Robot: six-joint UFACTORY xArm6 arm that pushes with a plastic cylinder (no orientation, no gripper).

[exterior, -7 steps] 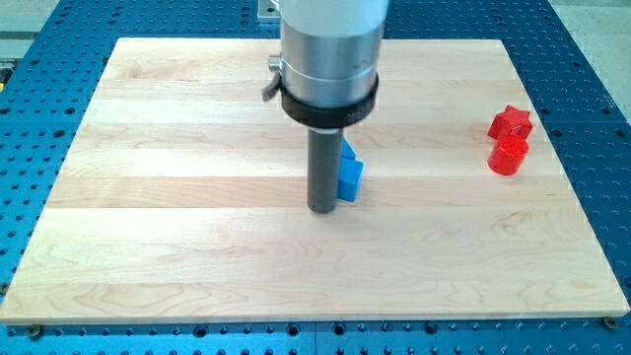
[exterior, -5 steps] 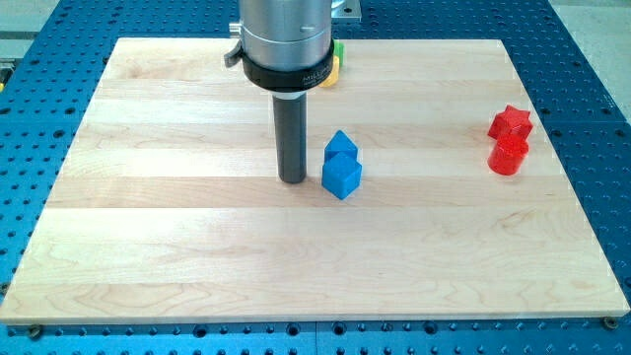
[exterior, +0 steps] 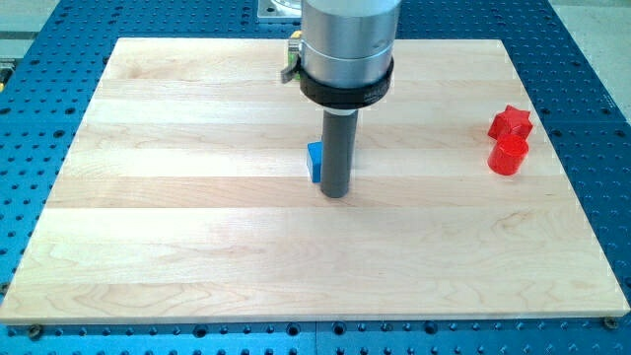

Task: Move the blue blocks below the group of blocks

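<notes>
Two red blocks, a star-like one (exterior: 511, 122) with a rounder one (exterior: 508, 157) touching just under it, sit near the surface's (exterior: 177, 247) right edge, well to the right of my tip (exterior: 335, 194). My tip, a bare rod that grasps nothing, stands in front of the blue blocks (exterior: 315, 163), hiding all but a sliver at its left. A yellow and green group shows in part at the back, just left of the arm, and most of the task looks undone.
</notes>
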